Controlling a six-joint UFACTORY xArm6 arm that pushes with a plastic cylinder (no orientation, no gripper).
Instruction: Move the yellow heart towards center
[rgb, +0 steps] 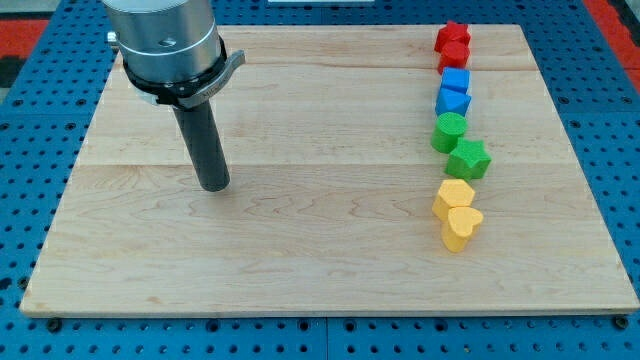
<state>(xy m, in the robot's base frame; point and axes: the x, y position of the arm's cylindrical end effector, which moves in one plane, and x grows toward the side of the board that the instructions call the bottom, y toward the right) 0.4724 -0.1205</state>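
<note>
Camera view: a pale wooden board (300, 230) lies on a blue pegboard surface (40, 120). The arm's dark rod ends in a tip (214, 187) at the view's left, well apart from every block; it has no claw to open or close. Down the view's right runs a column of blocks: two red blocks (453, 45), two blue blocks (454, 92), a green round block (449, 131), a green star (469, 159), a yellow block (454, 197) and, lowest, the yellow heart (461, 227), touching it. Bare board lies between tip and heart.
</note>
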